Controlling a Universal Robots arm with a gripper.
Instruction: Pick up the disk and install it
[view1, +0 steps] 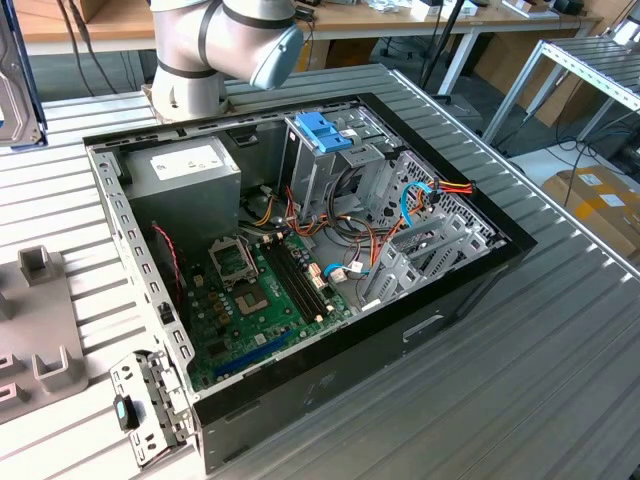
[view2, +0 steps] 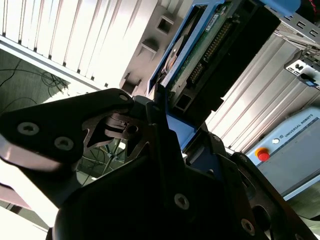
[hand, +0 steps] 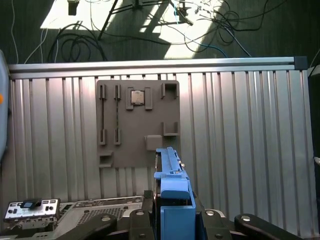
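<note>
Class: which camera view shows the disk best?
The second wrist view: the disk shows its board face. The first wrist view has it edge-on; the exterior view crops it at its left edge.

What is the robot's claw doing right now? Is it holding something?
Gripper: closed, holding the disk by its blue carrier.
</note>
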